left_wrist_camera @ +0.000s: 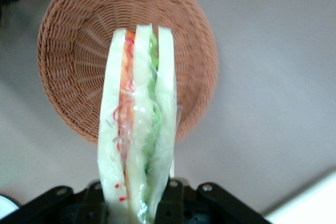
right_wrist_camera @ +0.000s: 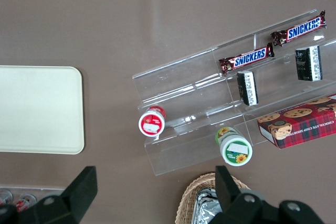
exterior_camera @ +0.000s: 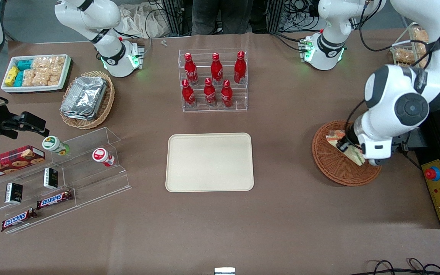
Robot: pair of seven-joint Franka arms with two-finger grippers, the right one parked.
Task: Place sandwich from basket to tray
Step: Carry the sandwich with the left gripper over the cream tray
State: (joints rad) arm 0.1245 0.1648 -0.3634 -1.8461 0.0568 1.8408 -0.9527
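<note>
While over basket (exterior_camera: 338, 168), gripper (left_wrist_camera: 137, 203) clamping sandwich (left_wrist_camera: 137, 129).

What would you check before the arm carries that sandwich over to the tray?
1. Sandwich held between the claw fingers: ok.
2. Sandwich lifted above the basket: ok, wrist view shows it above the weave.
3. Basket holds nothing else: ok in the wrist view.
4. Tray bare and ready: ok.
5. Path from basket to tray: ok, only bare table between them.
6. Grip firmness: cannot tell.
</note>
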